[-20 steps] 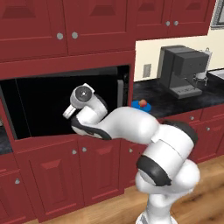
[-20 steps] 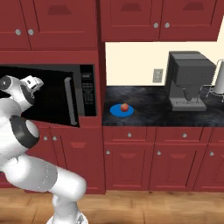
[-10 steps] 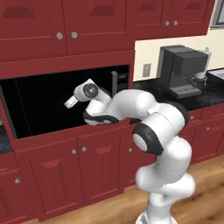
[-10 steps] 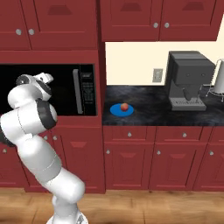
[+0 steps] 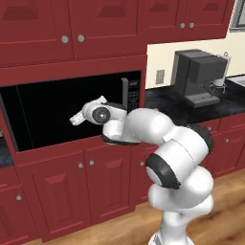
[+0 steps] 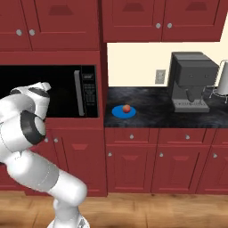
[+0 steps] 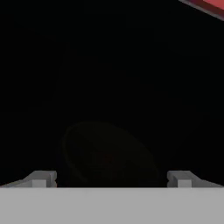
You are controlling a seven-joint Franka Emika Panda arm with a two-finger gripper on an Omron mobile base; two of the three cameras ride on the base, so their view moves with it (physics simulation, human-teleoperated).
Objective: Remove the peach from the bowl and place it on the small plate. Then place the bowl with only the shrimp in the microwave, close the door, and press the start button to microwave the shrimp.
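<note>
Red cabinets (image 6: 133,153), dark counter (image 6: 151,100), peach (image 6: 127,108) on small plate (image 6: 123,111)

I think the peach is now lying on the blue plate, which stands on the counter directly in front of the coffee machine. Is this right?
Not quite. The peach does lie on the blue plate, but the plate stands on the counter close to the microwave, well to the left of the coffee machine, not in front of it. The right base view shows this.

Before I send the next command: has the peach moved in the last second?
No. The peach sits at the same spot on the plate, left of the coffee machine, as before.
</note>
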